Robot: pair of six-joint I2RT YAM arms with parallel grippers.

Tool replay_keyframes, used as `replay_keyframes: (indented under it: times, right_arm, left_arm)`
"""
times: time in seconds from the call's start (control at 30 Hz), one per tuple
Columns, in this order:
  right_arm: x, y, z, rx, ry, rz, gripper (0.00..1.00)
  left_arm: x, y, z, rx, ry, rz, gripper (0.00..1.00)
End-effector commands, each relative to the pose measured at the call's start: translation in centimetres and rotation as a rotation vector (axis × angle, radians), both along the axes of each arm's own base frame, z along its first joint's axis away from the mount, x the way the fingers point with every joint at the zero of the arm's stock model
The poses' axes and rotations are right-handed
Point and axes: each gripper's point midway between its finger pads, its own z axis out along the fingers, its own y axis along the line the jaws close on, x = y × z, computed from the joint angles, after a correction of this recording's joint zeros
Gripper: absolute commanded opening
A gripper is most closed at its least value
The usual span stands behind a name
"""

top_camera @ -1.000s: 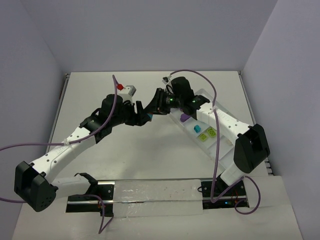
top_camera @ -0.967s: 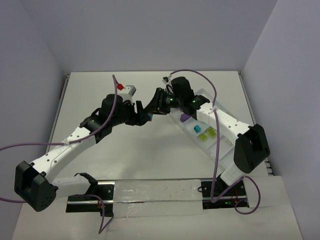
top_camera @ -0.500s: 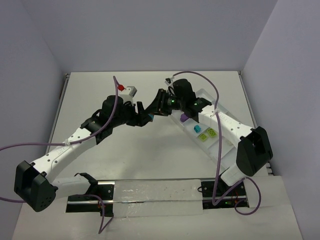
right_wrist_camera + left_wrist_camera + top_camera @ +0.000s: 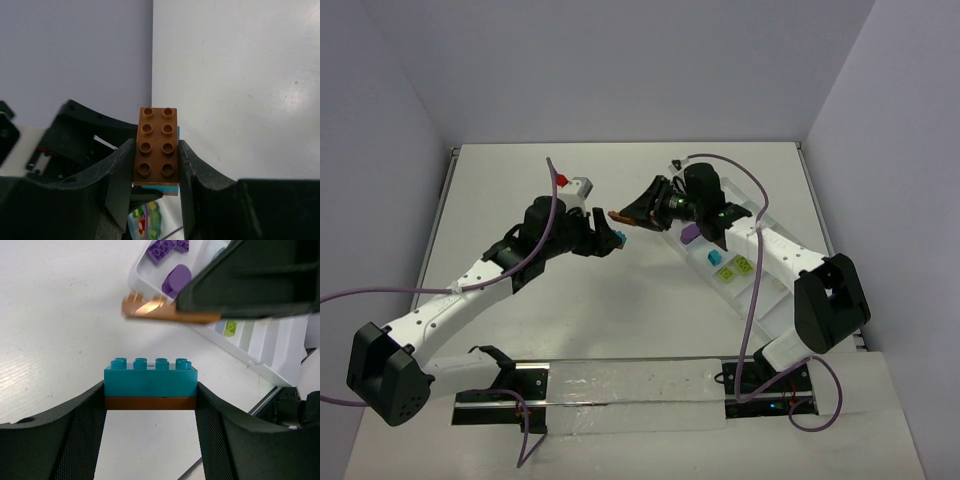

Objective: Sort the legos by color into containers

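My left gripper (image 4: pixel 609 238) is shut on a clump: a teal brick (image 4: pixel 150 380) stacked on an orange-brown plate (image 4: pixel 150 403), held above the table. My right gripper (image 4: pixel 626 214) is shut on an orange-brown brick (image 4: pixel 156 147), which shows just above and right of the clump in the top view (image 4: pixel 618 215) and blurred in the left wrist view (image 4: pixel 165 315). The two are close but apart. The white tray (image 4: pixel 763 292) runs along the right, with purple (image 4: pixel 688 235), teal (image 4: pixel 714 259) and lime green (image 4: pixel 742 266) legos in separate compartments.
The tray's far end lies to the right of the grippers, with purple bricks (image 4: pixel 176 280) in it. Purple cables (image 4: pixel 552 195) loop over both arms. A metal rail (image 4: pixel 620 385) runs along the table's front edge. Walls close in at the back and sides.
The grippers were pressed together; now my right gripper has drawn back to the right with the orange-brown brick. The left gripper keeps the teal and orange-brown clump and has shifted slightly.
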Motion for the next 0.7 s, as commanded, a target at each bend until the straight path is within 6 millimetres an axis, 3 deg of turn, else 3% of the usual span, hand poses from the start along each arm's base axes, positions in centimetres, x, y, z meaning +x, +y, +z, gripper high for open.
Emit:
replay_keyframes:
  times: [0.0,0.2,0.27,0.4,0.53,0.67]
  right_arm:
    - [1.8,-1.3,4.0,0.062,-0.127,-0.073,0.00]
    - [2.2,-2.3,4.3,0.011,-0.157,-0.112,0.00]
    - [2.6,-3.2,4.6,-0.034,-0.190,-0.154,0.00]
    - [3.0,-6.0,3.2,-0.165,-0.193,-0.235,0.00]
    - [3.3,-9.6,2.2,-0.295,-0.219,-0.326,0.00]
    - [3.4,-15.2,0.8,-0.442,-0.227,-0.460,0.00]
  left_arm:
    - [-0.4,0.8,-0.4,0.005,0.010,0.020,0.00]
    - [-0.7,1.0,-1.0,0.002,0.020,0.027,0.00]
    - [-0.6,1.4,-0.8,0.002,0.015,0.045,0.00]
    - [-0.6,1.9,-0.6,0.010,0.006,0.070,0.00]
    - [-0.4,2.4,-0.5,0.010,0.013,0.107,0.00]
    - [-0.1,2.7,-0.6,0.013,0.018,0.134,0.00]
